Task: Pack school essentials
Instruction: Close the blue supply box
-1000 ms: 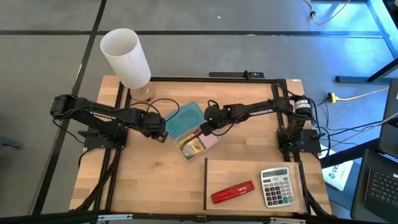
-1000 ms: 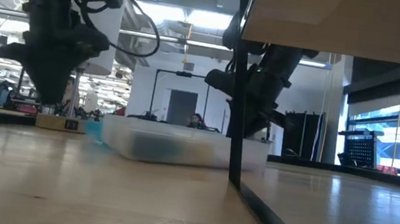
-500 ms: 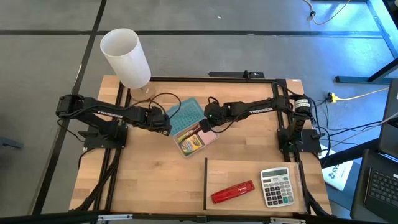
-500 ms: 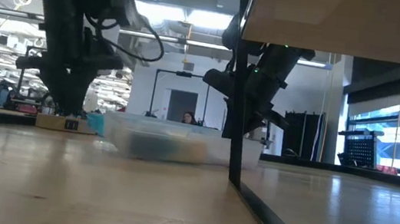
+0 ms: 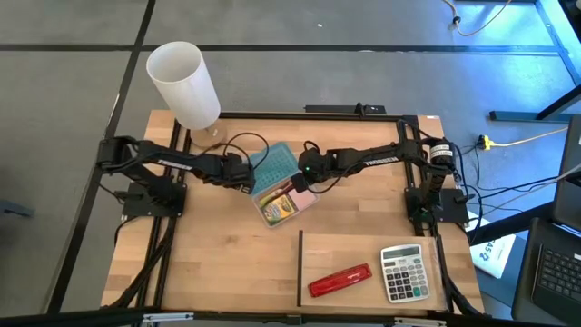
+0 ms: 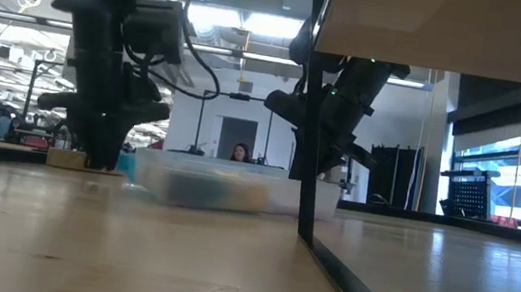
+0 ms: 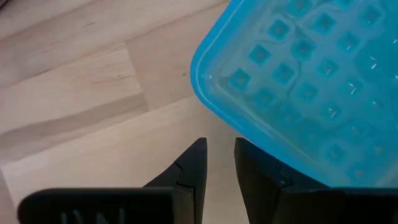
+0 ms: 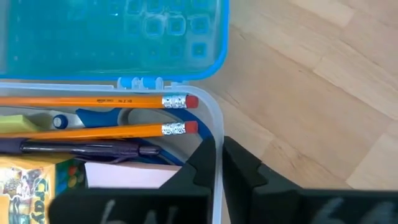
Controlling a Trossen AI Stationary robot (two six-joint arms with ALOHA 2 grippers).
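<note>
Packing looks done: pencils (image 8: 93, 101) and crayon box (image 8: 28, 183) lie in the case (image 8: 213, 162); right tool (image 8: 217, 163) pinches its wall, left tool (image 7: 219, 169) nearly pressed together beside the open lid (image 7: 298, 81)

We see two thin orange pencils (image 8: 93, 115) lying flat, side by side, in a clear plastic box (image 8: 214, 146). Next to them lie blue-handled scissors (image 8: 99, 117), a dark pen (image 8: 74, 148), a pink sticky-note pad (image 8: 124, 176) and a yellow-green crayon box (image 8: 25, 183).
</note>
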